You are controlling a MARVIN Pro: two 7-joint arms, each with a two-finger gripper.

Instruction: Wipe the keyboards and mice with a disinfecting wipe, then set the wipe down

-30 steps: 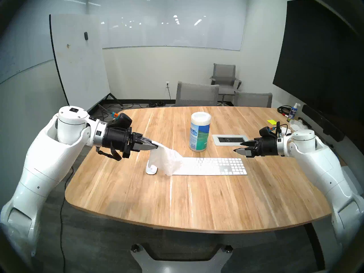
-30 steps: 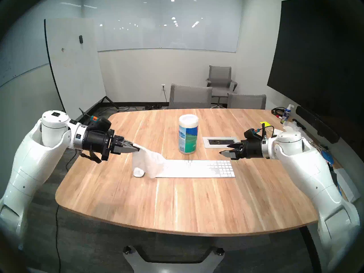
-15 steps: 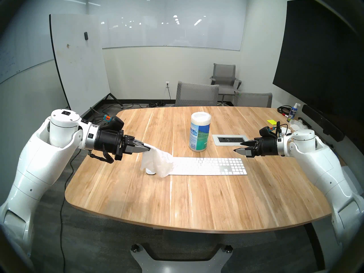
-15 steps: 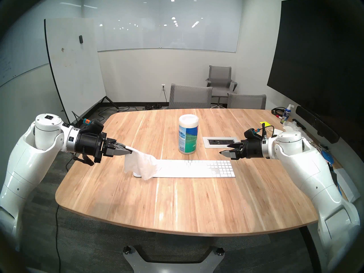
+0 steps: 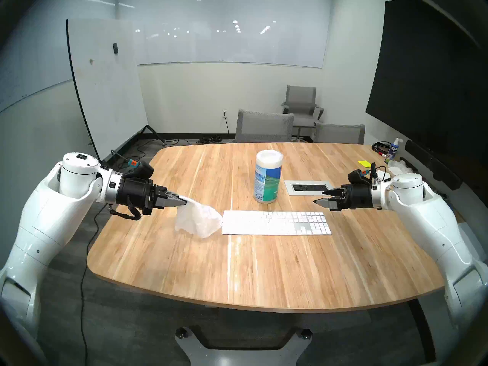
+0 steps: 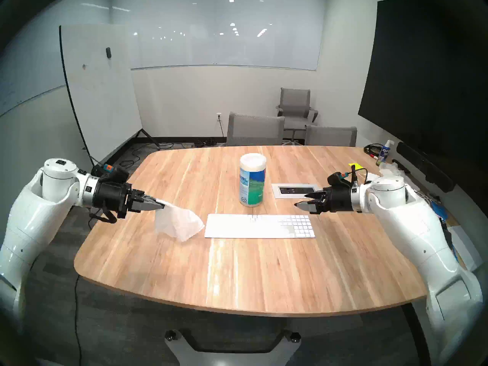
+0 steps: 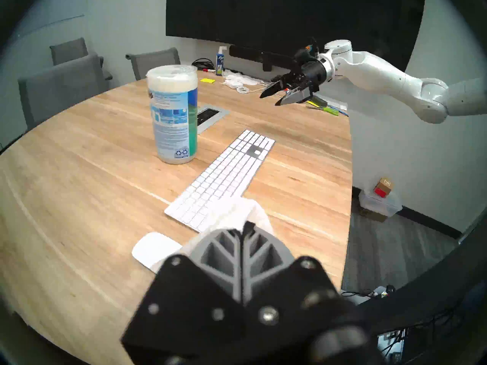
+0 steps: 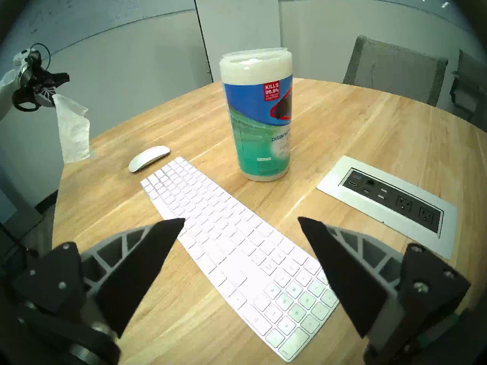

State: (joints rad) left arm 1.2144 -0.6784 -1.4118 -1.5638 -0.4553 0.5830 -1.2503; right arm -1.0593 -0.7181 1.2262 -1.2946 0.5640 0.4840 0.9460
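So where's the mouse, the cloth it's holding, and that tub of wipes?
mouse (image 8: 149,158): right wrist view, on its domed top.
wipe (image 5: 198,220): head left view, middle of the hanging sheet.
canister (image 5: 267,183): head left view, on the blue-green label.

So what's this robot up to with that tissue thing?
It is cleaning desk gear. Its left hand is shut on a white wipe, which hangs over the wooden table just left of the white keyboard. The mouse lies bare beside the keyboard's end. The right hand waits open and empty. A tub of wipes stands behind the keyboard.
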